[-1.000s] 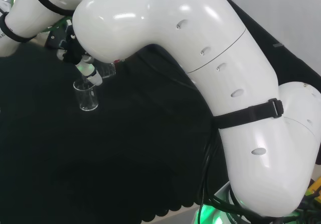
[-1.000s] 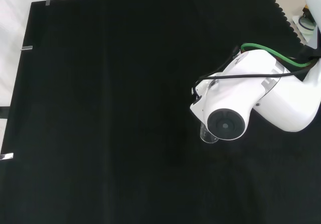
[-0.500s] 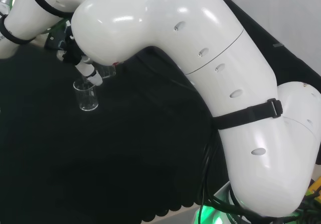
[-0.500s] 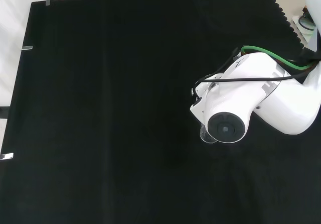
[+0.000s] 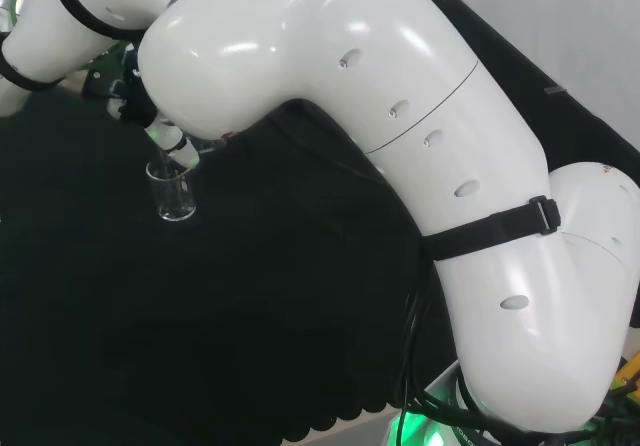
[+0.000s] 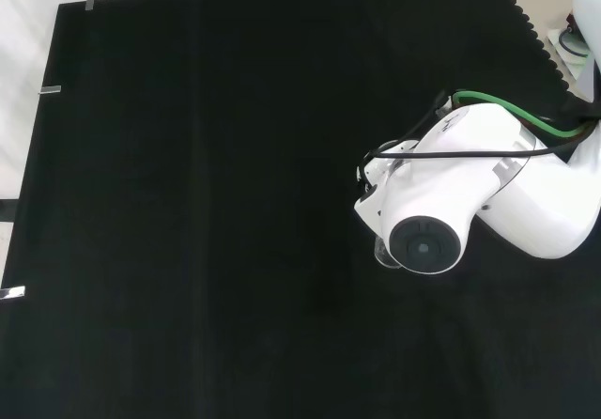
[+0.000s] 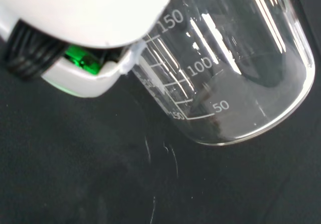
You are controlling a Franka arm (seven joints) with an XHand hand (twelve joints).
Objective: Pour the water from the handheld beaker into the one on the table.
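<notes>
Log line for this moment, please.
phase: pouring | hand: holds tilted beaker | target: beaker on cloth, upright beneath the hand | water: not discernible

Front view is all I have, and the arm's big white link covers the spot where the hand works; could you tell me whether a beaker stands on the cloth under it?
Observer: Yes. In the head view a clear standing beaker is upright on the cloth, just below the hand.
Operator: Thank you. How does the other beaker sit?
Observer: In the wrist view the handheld beaker is tilted, close against the hand, with its graduation marks slanting.
Operator: Can you see water in it?
Observer: The wrist view shows clear glass with no plain water line, so I cannot tell.
</notes>
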